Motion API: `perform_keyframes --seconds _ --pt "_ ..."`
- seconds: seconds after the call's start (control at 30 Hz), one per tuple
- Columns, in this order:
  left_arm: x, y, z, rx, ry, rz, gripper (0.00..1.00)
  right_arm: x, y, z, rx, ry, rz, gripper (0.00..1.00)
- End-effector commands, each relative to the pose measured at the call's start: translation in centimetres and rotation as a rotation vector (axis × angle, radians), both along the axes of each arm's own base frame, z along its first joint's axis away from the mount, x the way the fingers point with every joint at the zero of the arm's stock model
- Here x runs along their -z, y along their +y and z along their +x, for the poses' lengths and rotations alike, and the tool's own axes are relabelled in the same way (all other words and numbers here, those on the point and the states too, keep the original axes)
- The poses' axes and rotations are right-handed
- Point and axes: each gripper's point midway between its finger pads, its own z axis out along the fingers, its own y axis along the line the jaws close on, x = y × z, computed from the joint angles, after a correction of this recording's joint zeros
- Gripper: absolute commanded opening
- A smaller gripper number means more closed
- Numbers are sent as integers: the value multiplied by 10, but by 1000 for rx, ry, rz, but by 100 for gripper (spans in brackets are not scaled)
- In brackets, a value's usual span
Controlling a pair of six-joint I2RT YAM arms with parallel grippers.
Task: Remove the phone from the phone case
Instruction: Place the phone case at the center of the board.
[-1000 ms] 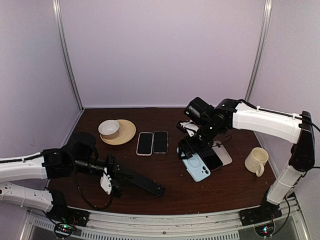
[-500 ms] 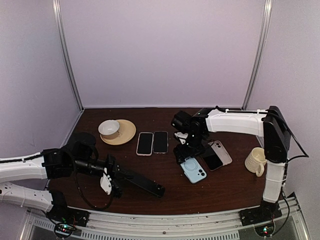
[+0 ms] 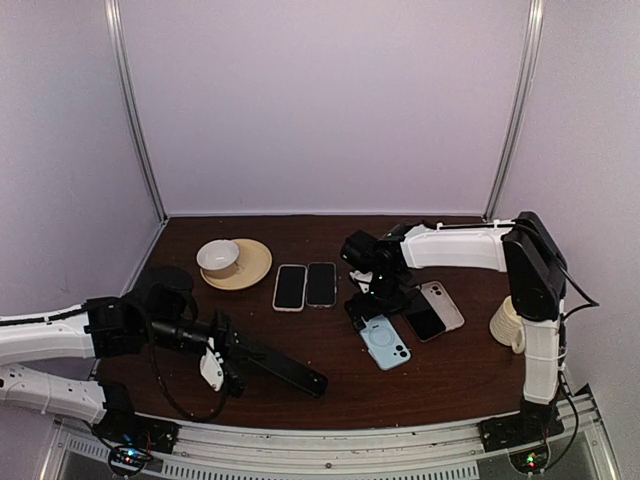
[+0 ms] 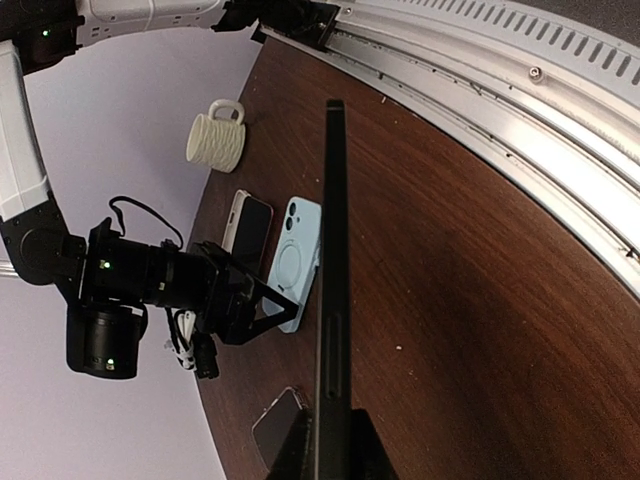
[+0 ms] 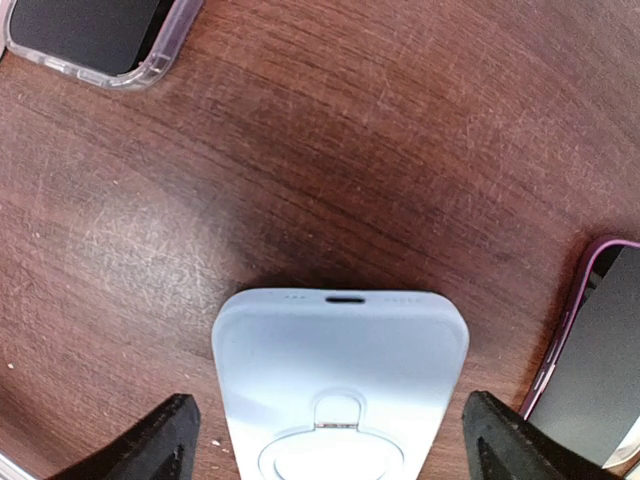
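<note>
A light blue phone case (image 3: 385, 342) lies back-up on the brown table, also in the right wrist view (image 5: 340, 370) and the left wrist view (image 4: 298, 262). My right gripper (image 3: 365, 308) is low over its far end, open, with one black fingertip (image 5: 165, 435) on each side of the case and not touching it. My left gripper (image 3: 225, 365) is shut on a black phone (image 3: 285, 370), held out to the right well above the table. In the left wrist view the phone (image 4: 333, 260) shows edge-on between my fingers (image 4: 300, 450).
Two phones (image 3: 290, 287) (image 3: 321, 284) lie side by side mid-table. Two more cased phones (image 3: 425, 318) (image 3: 445, 303) lie right of the blue case. A plate (image 3: 255, 270) with a white bowl (image 3: 217, 256) is at back left. A cream mug (image 3: 513, 322) stands at right.
The right arm has swung its elbow left and its gripper has moved left and lower over the blue case, which shifted slightly left. The left arm and black phone have not moved.
</note>
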Motion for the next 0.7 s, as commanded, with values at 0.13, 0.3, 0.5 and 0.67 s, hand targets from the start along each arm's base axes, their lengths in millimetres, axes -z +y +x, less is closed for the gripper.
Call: perform_keyframes --seconds 0.13,0.3,0.5,0.67 --pt "-18 -9 4 10 -40 -55 0 -34 2 14 -52 -105 30 99" --pt "-21 -11 7 -14 -19 -66 0 -80 13 4 -172 -185 172 99" --pt "-27 -14 14 -70 34 -75 0 -136 40 -40 -422 -332 313 99" --pt "-40 -17 24 -138 94 -108 0 -176 65 -91 -680 -488 435 99"
